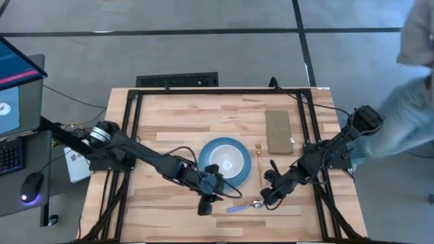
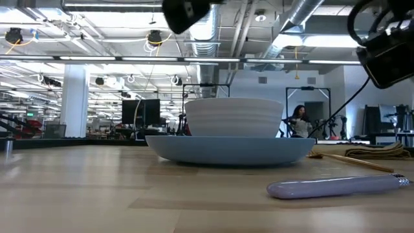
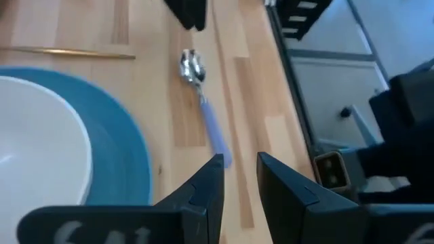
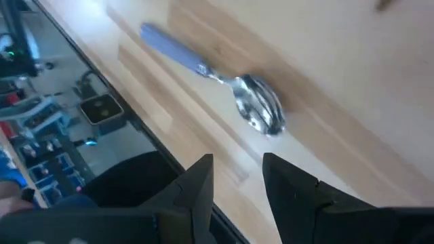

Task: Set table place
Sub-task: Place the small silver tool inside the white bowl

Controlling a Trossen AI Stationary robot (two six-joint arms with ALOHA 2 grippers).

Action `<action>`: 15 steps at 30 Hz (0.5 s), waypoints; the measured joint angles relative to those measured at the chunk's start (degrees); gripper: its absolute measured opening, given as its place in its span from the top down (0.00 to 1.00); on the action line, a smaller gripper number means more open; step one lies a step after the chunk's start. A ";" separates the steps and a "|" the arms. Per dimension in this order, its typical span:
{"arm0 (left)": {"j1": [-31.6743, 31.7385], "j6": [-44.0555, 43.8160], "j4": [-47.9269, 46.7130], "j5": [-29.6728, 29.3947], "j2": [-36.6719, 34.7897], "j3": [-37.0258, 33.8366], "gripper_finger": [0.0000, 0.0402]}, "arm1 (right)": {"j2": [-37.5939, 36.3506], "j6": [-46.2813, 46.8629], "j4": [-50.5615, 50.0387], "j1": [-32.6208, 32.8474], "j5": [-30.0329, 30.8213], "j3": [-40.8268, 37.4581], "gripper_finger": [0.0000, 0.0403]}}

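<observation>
A spoon (image 1: 245,206) with a lavender handle lies flat on the wooden table (image 1: 169,115), near its near edge, below a blue plate (image 1: 239,150) that carries a white bowl (image 1: 225,161). My left gripper (image 1: 205,205) hovers just left of the spoon's handle end, open by a narrow gap. My right gripper (image 1: 268,196) hovers just right of the spoon's bowl end, also open by a narrow gap. Both wrist views show the spoon (image 3: 203,108) (image 4: 217,74) ahead of the fingers, untouched. In the low view the handle (image 2: 336,186) lies in front of the plate (image 2: 229,147).
A gold fork (image 1: 258,159) lies right of the plate. An olive-brown pad (image 1: 277,131) lies toward the far right. A black frame (image 1: 132,135) edges the table. A person (image 1: 407,115) stands beyond the right edge. Bare wood lies left of the plate.
</observation>
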 joint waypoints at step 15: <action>-2.24 -1.30 -2.03 -1.19 15.56 14.79 0.81 | 0.16 0.14 -7.27 0.48 0.82 0.04 0.62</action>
